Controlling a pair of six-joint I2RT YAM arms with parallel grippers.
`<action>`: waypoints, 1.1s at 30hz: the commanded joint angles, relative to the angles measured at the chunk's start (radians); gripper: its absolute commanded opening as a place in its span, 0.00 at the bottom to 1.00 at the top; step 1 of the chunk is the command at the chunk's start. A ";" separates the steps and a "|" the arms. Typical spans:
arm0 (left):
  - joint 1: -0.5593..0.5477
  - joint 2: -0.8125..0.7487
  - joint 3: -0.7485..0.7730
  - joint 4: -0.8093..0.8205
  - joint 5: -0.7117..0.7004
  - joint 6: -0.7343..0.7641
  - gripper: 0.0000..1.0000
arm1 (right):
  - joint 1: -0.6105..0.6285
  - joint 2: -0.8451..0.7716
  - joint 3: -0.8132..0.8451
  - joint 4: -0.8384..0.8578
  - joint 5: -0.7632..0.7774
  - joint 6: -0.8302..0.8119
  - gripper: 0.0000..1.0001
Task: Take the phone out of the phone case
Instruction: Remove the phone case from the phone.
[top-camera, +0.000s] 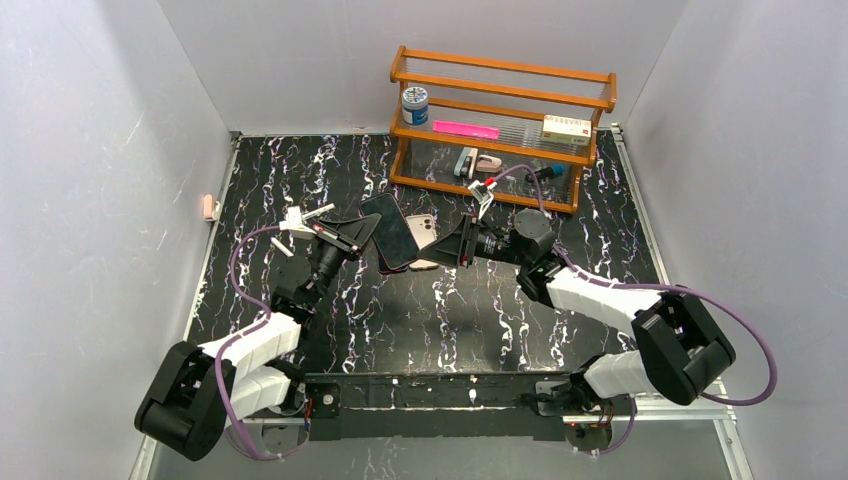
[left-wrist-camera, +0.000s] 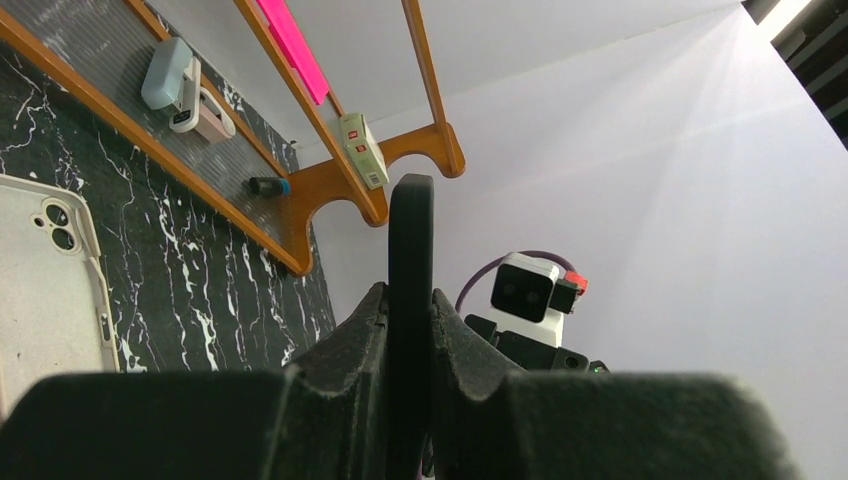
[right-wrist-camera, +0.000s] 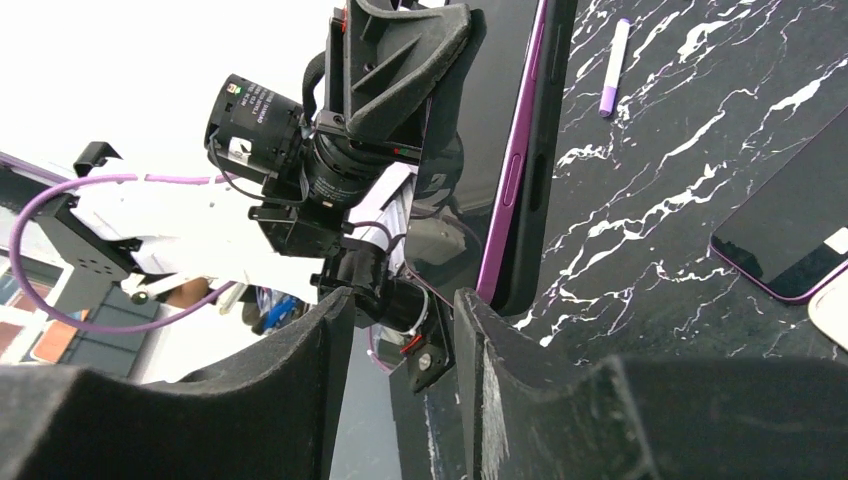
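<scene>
Left tool (left-wrist-camera: 410, 322) pinching phone case (left-wrist-camera: 411, 225) edge; right tool (right-wrist-camera: 400, 315) spread, empty, facing it.

My black marbled desk (top-camera: 450, 310) carries a wooden shelf (top-camera: 495, 135) at its far side. Nearer me lie a beige phone case (top-camera: 425, 230), a dark phone (right-wrist-camera: 790, 235) and a small pen (right-wrist-camera: 611, 65).

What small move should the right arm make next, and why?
Probably ease the right gripper forward and close it on the free edge of the phone. The left gripper clamps that phone on its edge, while the right jaws stand apart, empty, just short of it, so a second grip seems needed.
</scene>
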 joint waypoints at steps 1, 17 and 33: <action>0.004 -0.029 0.055 0.086 0.013 -0.026 0.00 | 0.005 0.024 -0.003 0.125 -0.033 0.053 0.49; 0.004 -0.050 0.052 0.091 0.018 -0.028 0.00 | 0.004 -0.045 -0.021 -0.006 0.075 -0.041 0.47; 0.004 -0.058 0.061 0.091 0.038 -0.044 0.00 | 0.003 -0.051 -0.012 -0.024 0.069 -0.073 0.41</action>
